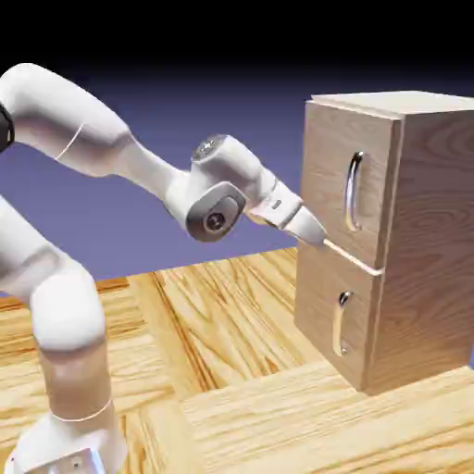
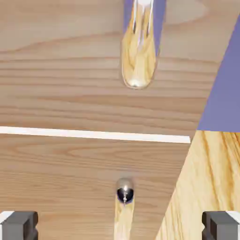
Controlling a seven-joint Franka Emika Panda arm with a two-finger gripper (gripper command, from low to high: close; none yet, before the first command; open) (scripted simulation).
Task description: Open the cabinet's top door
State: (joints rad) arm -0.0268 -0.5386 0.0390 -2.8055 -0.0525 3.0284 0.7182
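The light-wood cabinet (image 1: 421, 231) stands at the exterior view's right. Its top door (image 1: 326, 167) is the taller upper panel, lying flush, with a long curved silver handle (image 1: 354, 190). My gripper (image 1: 315, 235) is close to the cabinet front, at the seam between the two doors and left of the long handle's lower end. In the hand view the long handle's lower end (image 2: 137, 65) hangs above the pale seam (image 2: 93, 134). The top of the short lower handle (image 2: 124, 190) shows below that seam. Both fingertips (image 2: 18, 225) sit far apart, so the gripper (image 2: 120, 228) is open and holds nothing.
The shorter lower door (image 1: 319, 310) carries a short silver handle (image 1: 342, 324). The wooden table (image 1: 231, 370) runs under the arm and in front of the cabinet. In the hand view the cabinet's edge cuts diagonally at the right, with table (image 2: 211, 187) and backdrop beyond.
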